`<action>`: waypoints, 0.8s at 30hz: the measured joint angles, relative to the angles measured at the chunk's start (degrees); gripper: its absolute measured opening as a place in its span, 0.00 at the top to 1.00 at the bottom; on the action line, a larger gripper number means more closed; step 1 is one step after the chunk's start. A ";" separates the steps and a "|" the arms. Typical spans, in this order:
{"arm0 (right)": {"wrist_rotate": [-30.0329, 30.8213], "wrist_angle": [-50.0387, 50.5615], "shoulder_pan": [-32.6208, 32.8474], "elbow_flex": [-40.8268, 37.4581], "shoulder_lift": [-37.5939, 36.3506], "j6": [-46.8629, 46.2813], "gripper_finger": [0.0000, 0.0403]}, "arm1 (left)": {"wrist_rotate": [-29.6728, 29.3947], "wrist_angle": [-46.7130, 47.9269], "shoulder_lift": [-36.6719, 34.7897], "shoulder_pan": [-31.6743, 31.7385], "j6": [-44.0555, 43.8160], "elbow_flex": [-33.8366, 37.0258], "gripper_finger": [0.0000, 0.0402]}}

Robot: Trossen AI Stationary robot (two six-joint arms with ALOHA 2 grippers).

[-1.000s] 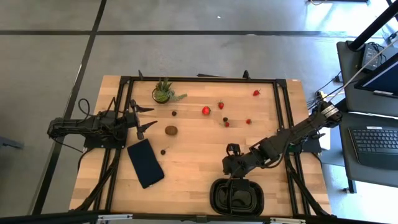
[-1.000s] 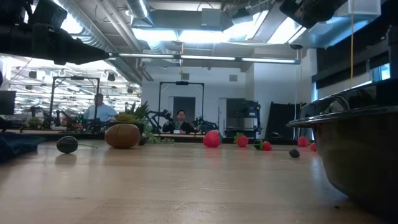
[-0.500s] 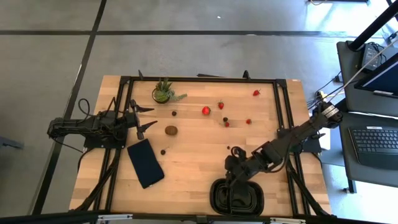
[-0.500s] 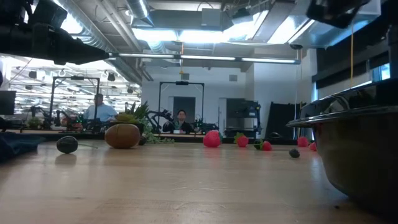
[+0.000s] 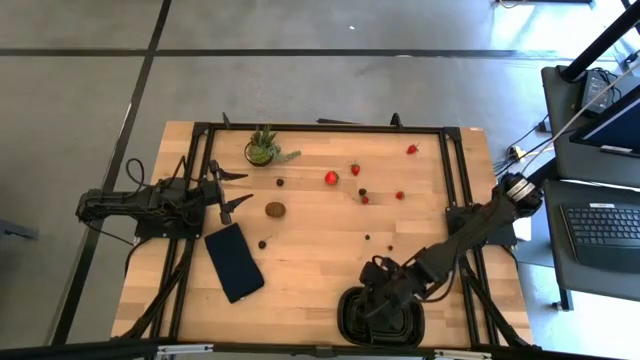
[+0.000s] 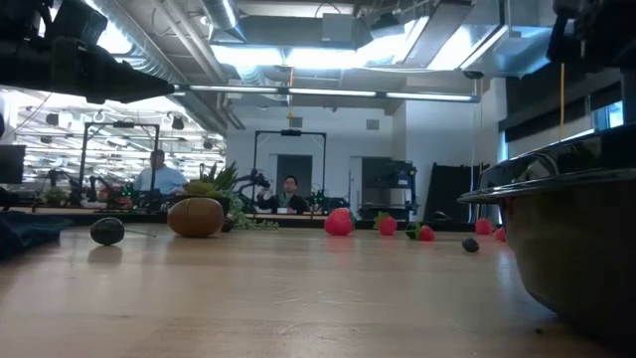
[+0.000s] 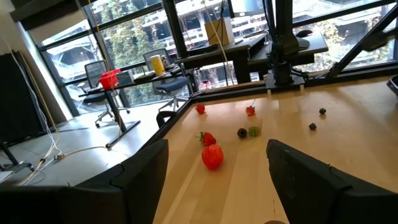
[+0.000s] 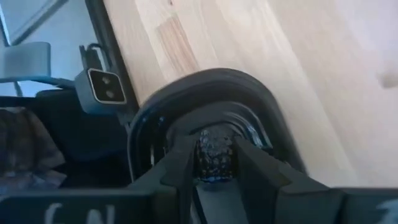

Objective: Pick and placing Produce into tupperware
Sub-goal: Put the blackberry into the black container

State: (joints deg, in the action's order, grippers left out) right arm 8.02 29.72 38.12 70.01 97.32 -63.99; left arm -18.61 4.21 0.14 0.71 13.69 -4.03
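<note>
Berry, dark and bumpy, sits clamped between my right fingers, directly over the tupperware at the counter's near edge; from above I can only guess it hangs clear of the tray floor. My left fingers wait spread apart, a strawberry ahead between them.

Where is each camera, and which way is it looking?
High: overhead, straight down on the table and both arms.
Low: at tabletop height, looking across at the kiwi; the left gripper shows at the top left.
Left wrist: on the left arm, looking past its open jaws at a strawberry.
Right wrist: on the right arm, over the tray, its jaws gripping a dark berry.
High and low share the kiwi.
</note>
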 joint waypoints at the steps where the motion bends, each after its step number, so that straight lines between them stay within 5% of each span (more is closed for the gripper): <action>1: 0.01 -1.07 0.01 -0.01 0.61 -0.10 0.74 | 0.00 0.00 0.00 0.00 0.00 0.00 0.34; 24: -0.58 -7.61 1.13 -0.01 9.56 -7.99 0.74 | 0.00 0.02 0.00 0.00 0.61 0.00 0.34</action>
State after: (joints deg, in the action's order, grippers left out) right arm 7.44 22.12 39.24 70.00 106.89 -71.98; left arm -18.61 4.23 0.14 0.71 14.30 -4.03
